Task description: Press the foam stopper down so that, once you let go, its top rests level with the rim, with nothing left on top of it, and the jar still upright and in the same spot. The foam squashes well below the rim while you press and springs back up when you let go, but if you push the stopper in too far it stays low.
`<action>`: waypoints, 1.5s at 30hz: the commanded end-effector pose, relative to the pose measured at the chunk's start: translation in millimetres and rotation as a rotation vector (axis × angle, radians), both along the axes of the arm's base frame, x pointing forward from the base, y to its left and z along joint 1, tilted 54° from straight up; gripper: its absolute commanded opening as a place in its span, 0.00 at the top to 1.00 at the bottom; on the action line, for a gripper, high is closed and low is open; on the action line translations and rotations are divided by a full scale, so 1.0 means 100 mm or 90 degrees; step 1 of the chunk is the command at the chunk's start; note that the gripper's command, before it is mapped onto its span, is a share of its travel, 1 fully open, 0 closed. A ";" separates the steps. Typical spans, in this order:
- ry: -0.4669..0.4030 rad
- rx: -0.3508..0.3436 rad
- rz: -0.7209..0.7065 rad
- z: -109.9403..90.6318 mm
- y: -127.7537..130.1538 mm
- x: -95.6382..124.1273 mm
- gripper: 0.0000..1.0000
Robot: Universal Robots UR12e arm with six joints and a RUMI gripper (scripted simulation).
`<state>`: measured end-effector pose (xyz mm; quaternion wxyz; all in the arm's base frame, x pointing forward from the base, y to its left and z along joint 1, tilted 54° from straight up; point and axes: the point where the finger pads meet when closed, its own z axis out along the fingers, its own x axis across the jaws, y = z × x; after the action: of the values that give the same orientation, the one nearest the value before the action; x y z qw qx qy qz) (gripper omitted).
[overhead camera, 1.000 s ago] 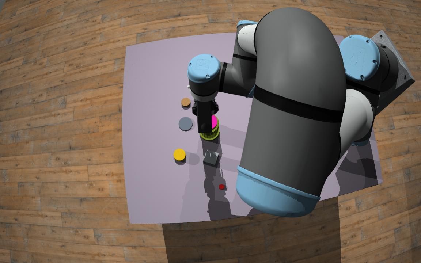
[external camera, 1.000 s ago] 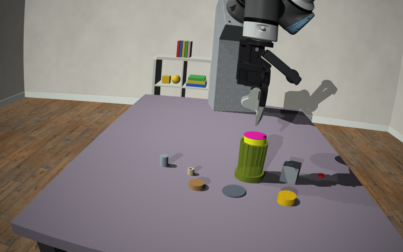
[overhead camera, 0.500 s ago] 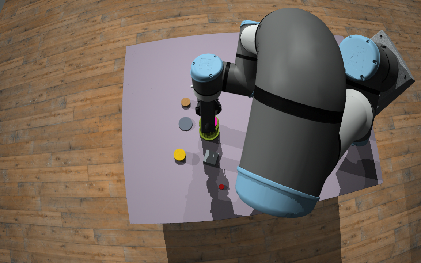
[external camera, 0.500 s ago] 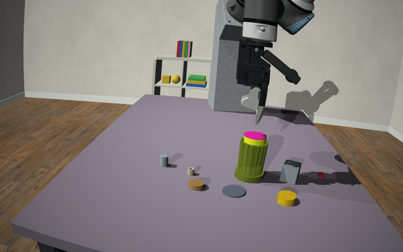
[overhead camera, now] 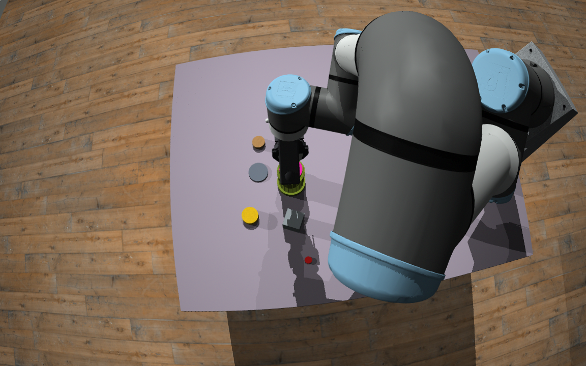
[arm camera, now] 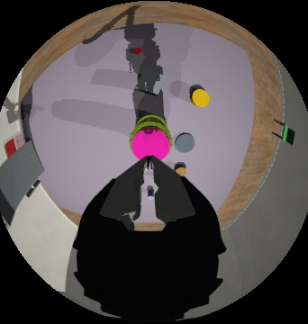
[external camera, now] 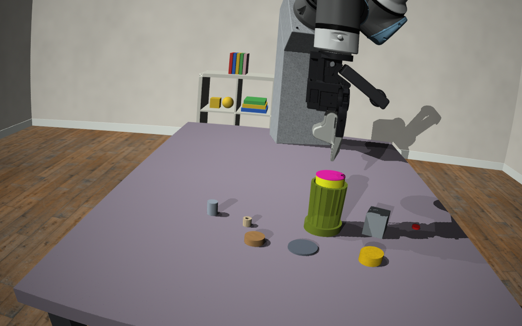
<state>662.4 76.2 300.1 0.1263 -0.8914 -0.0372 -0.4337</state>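
An olive ribbed jar (external camera: pixel 325 208) stands upright on the purple table. A foam stopper (external camera: pixel 330 178) with a pink top and yellow side sticks up above the jar's rim. Nothing lies on the stopper. My gripper (external camera: pixel 334 155) is shut and empty, its tips pointing down a short way above the stopper. In the top view the gripper (overhead camera: pixel 289 175) covers most of the jar (overhead camera: pixel 291 185), and only a sliver of pink shows. In the wrist view the pink top (arm camera: pixel 149 144) sits just beyond my shut fingertips (arm camera: pixel 149 166).
Near the jar stand a grey block (external camera: pixel 375 221), a yellow disc (external camera: pixel 370 256), a flat grey disc (external camera: pixel 302 246), a brown disc (external camera: pixel 254 238), a small tan ring (external camera: pixel 247 221), a grey cylinder (external camera: pixel 212 207) and a small red piece (external camera: pixel 415 226).
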 end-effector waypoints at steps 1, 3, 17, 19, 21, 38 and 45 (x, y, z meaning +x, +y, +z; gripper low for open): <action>-0.001 0.000 0.000 0.00 0.00 -0.01 1.00; -0.001 0.000 0.000 0.00 0.00 -0.01 1.00; -0.001 0.000 0.000 0.00 0.00 -0.01 1.00; -0.001 0.000 0.000 0.00 0.00 -0.01 1.00; -0.001 0.000 0.000 0.00 0.00 -0.01 1.00; 0.000 -0.001 0.000 -0.01 0.00 -0.01 1.00; -0.002 -0.001 0.001 -0.06 0.03 0.10 1.00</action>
<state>663.5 76.4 299.8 0.1254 -0.8908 -0.0381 -0.4350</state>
